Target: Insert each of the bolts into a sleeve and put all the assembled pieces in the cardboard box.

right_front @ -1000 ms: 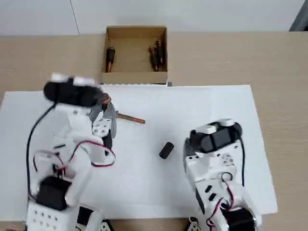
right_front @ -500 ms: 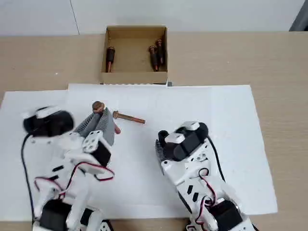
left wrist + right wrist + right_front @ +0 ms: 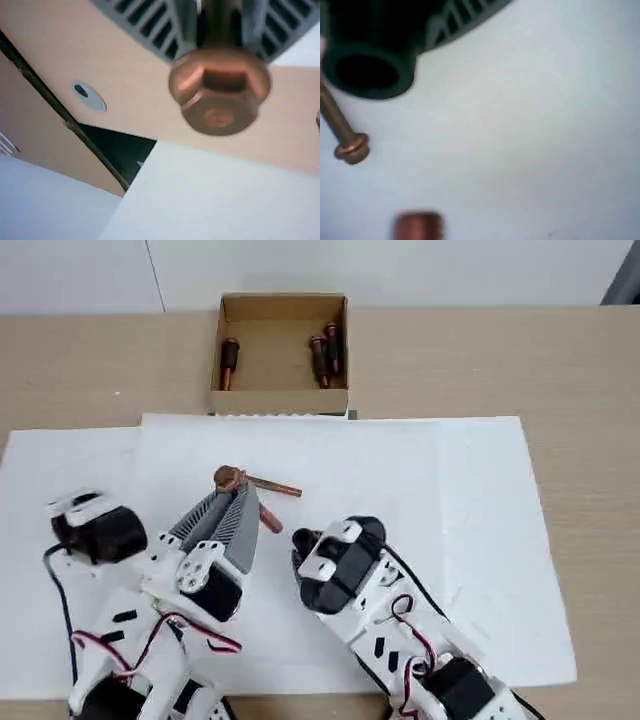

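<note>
Copper bolt (image 3: 220,90) sat clamped in left tool (image 3: 236,494), sleeve (image 3: 367,70) in right tool (image 3: 422,32); slight misalignment could jam or drop either.

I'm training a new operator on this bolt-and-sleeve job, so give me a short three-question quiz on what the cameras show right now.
1. How many assembled pieces lie in the cardboard box?
2. True or false: the left gripper is empty.
3. The right gripper holds: A) a bolt, B) a black sleeve, C) nothing.
Key: 1. Three. 2. False; it is shut on a bolt, and a second bolt lies on the white paper. 3. B.
</note>
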Motion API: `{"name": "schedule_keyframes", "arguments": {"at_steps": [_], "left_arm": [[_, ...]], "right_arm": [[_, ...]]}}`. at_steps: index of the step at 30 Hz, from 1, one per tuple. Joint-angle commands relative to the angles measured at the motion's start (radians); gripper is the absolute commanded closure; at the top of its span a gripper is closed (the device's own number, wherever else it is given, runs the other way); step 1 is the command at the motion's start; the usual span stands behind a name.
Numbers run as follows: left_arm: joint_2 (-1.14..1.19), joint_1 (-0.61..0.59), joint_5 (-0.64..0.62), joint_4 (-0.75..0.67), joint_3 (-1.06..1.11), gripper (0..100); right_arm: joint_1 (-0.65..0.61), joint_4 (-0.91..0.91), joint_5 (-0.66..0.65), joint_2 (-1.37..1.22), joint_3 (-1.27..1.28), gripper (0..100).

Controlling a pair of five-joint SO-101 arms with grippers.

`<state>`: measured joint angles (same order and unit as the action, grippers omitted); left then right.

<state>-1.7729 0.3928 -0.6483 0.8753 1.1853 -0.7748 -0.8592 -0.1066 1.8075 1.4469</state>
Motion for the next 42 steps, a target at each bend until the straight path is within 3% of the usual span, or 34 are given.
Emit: {"name": "schedule_keyframes", "arguments": {"at_steps": [1,9,15,34,42], "left_arm": [[-0.012,0.025,-0.020,-0.046,0.019,100],[-0.012,0.043,-0.023,-0.112,0.102,100],[-0.012,0.097,-0.023,-0.109,0.120,100],[-0.014,0.087,-0.018,-0.075,0.150,100],[-0.014,0.091,-0.018,-0.160,0.203,100]], "right_arm": [[-0.030,0.028,-0.037,0.007,-0.008,99.5],[-0.031,0.030,-0.072,0.007,-0.017,99.5],[-0.027,0.074,-0.074,0.007,-0.014,99.5],[0.018,0.079,-0.074,0.007,-0.034,99.5],[0.018,0.076,-0.074,0.007,-0.038,99.5]]}}
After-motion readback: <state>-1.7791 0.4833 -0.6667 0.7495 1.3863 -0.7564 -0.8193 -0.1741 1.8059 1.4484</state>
